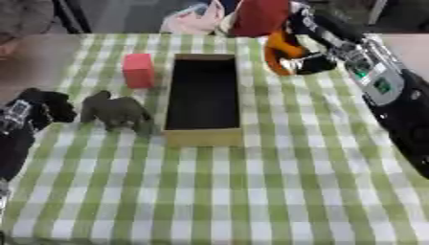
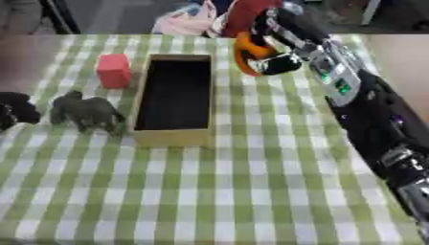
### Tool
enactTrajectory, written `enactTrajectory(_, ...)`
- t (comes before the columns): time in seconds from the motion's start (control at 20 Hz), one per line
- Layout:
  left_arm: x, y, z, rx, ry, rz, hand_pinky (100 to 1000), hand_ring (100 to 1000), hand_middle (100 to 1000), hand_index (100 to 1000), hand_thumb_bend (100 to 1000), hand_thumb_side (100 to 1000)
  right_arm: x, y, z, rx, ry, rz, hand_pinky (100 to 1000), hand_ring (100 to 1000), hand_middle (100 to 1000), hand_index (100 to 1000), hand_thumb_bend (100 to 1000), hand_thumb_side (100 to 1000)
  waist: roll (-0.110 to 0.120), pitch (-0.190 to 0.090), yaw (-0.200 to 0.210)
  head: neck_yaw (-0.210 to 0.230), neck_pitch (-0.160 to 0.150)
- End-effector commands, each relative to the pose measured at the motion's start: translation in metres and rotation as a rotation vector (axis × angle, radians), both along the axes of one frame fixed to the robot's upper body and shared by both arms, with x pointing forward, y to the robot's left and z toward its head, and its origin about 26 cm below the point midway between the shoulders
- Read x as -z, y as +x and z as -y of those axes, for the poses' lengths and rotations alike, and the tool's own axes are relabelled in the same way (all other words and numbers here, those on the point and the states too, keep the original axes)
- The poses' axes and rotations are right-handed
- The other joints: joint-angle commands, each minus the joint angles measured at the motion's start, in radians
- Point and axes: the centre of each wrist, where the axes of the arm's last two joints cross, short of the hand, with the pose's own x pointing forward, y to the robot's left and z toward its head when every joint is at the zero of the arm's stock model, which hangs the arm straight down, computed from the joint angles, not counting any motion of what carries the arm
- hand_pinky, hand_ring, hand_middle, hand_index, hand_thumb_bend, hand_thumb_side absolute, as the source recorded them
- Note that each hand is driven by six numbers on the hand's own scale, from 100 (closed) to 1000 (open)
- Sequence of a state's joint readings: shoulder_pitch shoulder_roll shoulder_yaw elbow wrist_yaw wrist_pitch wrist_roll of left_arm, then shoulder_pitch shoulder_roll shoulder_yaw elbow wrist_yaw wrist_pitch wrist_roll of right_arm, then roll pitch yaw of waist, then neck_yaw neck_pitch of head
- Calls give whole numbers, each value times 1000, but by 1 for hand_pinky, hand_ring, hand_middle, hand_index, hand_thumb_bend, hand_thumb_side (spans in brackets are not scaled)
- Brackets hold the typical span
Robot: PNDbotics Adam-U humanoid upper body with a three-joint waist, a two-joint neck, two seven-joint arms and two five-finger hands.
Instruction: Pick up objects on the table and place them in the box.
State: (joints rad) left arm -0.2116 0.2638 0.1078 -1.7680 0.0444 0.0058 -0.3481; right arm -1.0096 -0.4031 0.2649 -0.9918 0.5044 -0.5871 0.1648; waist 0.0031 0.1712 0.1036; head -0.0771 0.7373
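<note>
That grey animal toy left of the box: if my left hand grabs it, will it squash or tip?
The grey toy looks soft and rounded, so it would probably give under the fingers. It stands on short legs beside the box, so a nudge might topple it. The left hand sits close by it.

In the upper middle of the frame the right hand is curled around an orange object, beside the open box. At left stand a red block and a dark toy animal. The left hand shows at the left edge.
</note>
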Motion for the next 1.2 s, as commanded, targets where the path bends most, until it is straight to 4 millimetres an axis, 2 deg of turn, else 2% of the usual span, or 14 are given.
enactTrajectory(0.05, -11, 2, 0, 25, 23, 33, 700, 642, 580, 718, 100, 913, -20, 2, -19, -44, 6, 32, 593, 667, 287, 405, 100, 100, 1, -14, 12, -18, -14)
enactTrajectory(0.25, -14, 4, 3, 42, 20, 44, 700, 642, 580, 718, 100, 912, -5, 7, -37, -65, -32, -11, 601, 679, 307, 425, 100, 100, 2, -7, 39, -36, -24)
enactTrajectory(0.55, -17, 5, 6, 51, 11, 55, 700, 642, 580, 718, 100, 911, 41, 9, -63, -99, -161, -77, 614, 706, 357, 475, 100, 100, 7, 3, 49, -51, -37)
enactTrajectory(0.65, -18, 6, 7, 52, 10, 57, 700, 642, 580, 718, 100, 911, 52, 8, -69, -125, -206, -79, 625, 720, 403, 523, 100, 100, 8, 4, 48, -53, -41)
enactTrajectory(0.7, -18, 6, 6, 52, 11, 58, 700, 642, 580, 718, 100, 910, 55, 7, -71, -142, -233, -75, 640, 741, 455, 583, 125, 100, 9, 4, 47, -53, -42)
enactTrajectory(0.75, -18, 6, 6, 51, 11, 59, 700, 642, 580, 718, 100, 910, 58, 6, -73, -158, -260, -71, 640, 741, 455, 583, 125, 100, 9, 4, 44, -52, -42)
enactTrajectory(0.8, -19, 6, 5, 49, 13, 60, 699, 642, 580, 718, 100, 908, 59, 5, -73, -178, -290, -66, 661, 771, 547, 677, 247, 100, 10, 3, 41, -52, -41)
enactTrajectory(0.9, -19, 5, 3, 41, 19, 64, 699, 642, 580, 718, 100, 905, 60, 3, -71, -206, -321, -55, 689, 814, 658, 763, 320, 225, 12, 1, 31, -45, -40)
enactTrajectory(0.95, -20, 5, 1, 35, 22, 66, 699, 642, 580, 718, 100, 904, 60, 2, -68, -213, -331, -56, 697, 824, 683, 781, 334, 259, 14, 0, 25, -39, -40)
enactTrajectory(1.0, -20, 4, -1, 28, 26, 68, 699, 642, 580, 718, 100, 900, 59, 1, -64, -214, -338, -59, 735, 866, 772, 853, 402, 384, 14, -3, 18, -34, -38)
enactTrajectory(1.05, -21, 4, -2, 21, 30, 71, 699, 642, 581, 718, 100, 900, 58, 0, -60, -214, -343, -63, 739, 872, 781, 859, 409, 397, 15, -5, 12, -30, -36)
enactTrajectory(1.1, -22, 4, -5, 14, 36, 74, 699, 643, 581, 719, 100, 896, 56, -2, -55, -211, -339, -70, 761, 900, 825, 900, 441, 457, 15, -8, 4, -25, -34)
enactTrajectory(1.2, -24, 3, -10, -1, 53, 80, 699, 643, 582, 721, 100, 889, 50, -6, -42, -200, -301, -84, 768, 913, 841, 914, 427, 458, 16, -14, -11, -14, -31)
